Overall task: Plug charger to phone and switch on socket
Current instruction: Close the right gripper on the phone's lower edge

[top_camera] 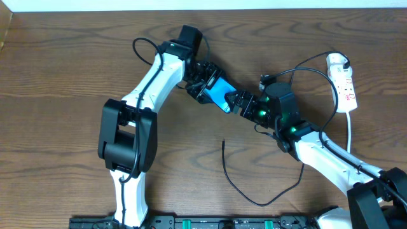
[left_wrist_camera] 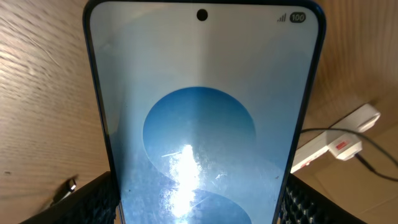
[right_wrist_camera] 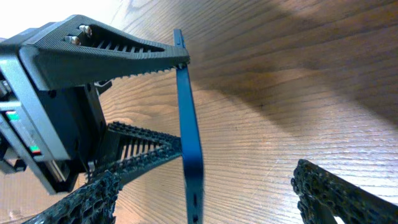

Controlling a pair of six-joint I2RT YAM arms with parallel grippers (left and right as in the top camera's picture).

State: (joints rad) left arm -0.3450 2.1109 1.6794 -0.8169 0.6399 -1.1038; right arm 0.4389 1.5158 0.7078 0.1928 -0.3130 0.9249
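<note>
Phone (top_camera: 218,95) gripped by left tool (top_camera: 205,86); right tool (top_camera: 238,103) straddles its end.

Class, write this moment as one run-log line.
left gripper: holding phone | right gripper: open at phone's end | charger: free end on table | socket: untouched

Left arm stretched toward 1 o'clock, left tool (top_camera: 205,84) pointing 4 o'clock, pinching phone (top_camera: 220,95). Right tool (top_camera: 242,104) pointing 10 o'clock, fingers spread.
</note>
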